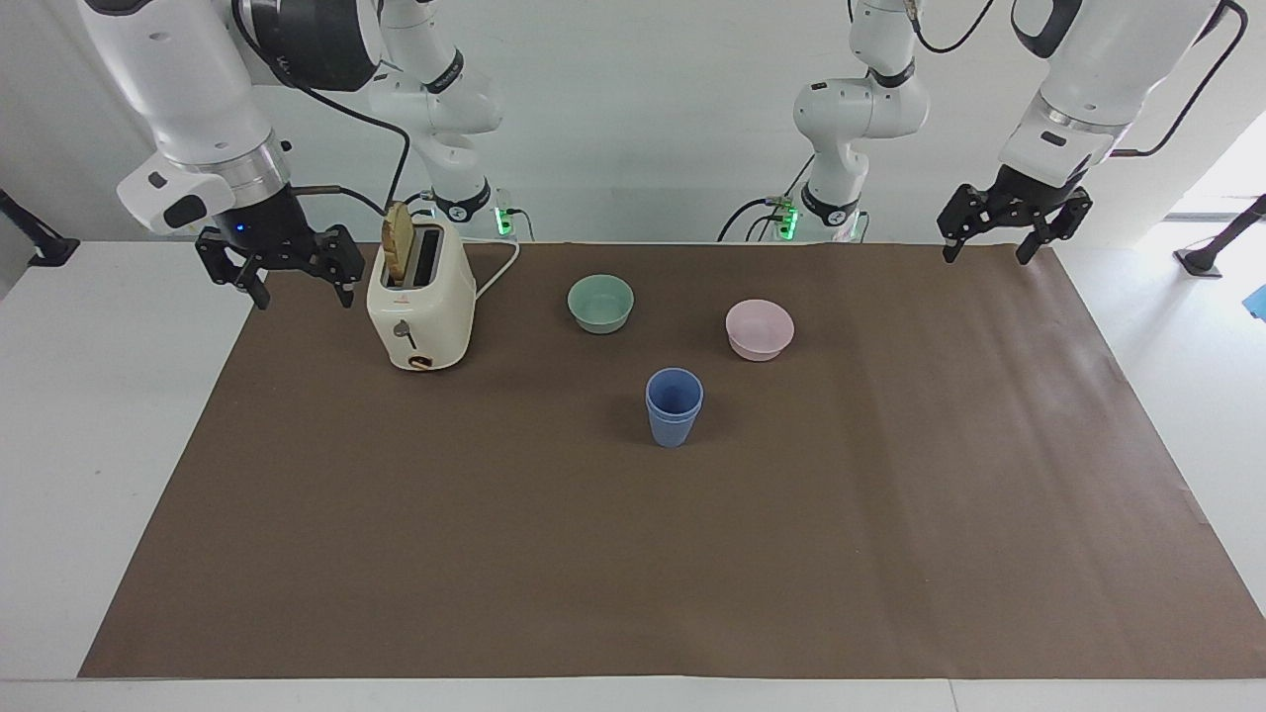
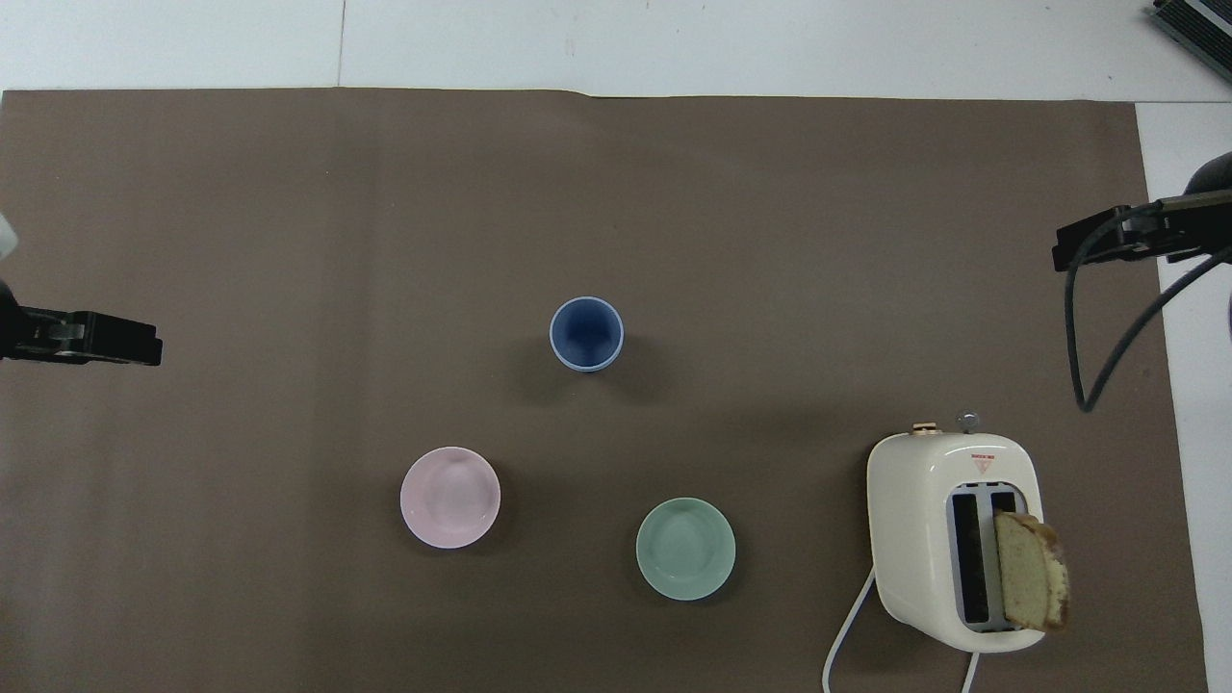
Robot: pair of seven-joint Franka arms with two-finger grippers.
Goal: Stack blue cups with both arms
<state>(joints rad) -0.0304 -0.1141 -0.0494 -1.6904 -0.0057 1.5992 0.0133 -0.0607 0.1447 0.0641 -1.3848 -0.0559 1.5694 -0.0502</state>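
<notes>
A white wall backs a white table [image 1: 99, 415] covered by a brown mat [image 1: 633, 554], and the toaster [image 1: 420, 307] at the right arm's end of it serves as the landmark. Nearest the robots, the right gripper [image 1: 279, 272] hangs just beside the toaster, over the mat's edge, fingers spread wide and holding nothing; a slice of bread [image 1: 399, 247] stands in 1 slot. The left gripper [image 1: 1001, 235] hangs well apart from the toaster over the mat's other end, also wide and empty. The green bowl [image 1: 600, 302] sits beside the toaster toward the left arm's end, the pink bowl [image 1: 760, 328] next along. Farther out than the toaster stand the blue cups [image 1: 674, 405], the 2 nested upright with 2 rims showing, so the stacking looks done. The risk now is mostly the right arm: any swing sideways could clip the toaster or knock the bread, and its dangling cable [image 2: 1107, 318] could snag there.
</notes>
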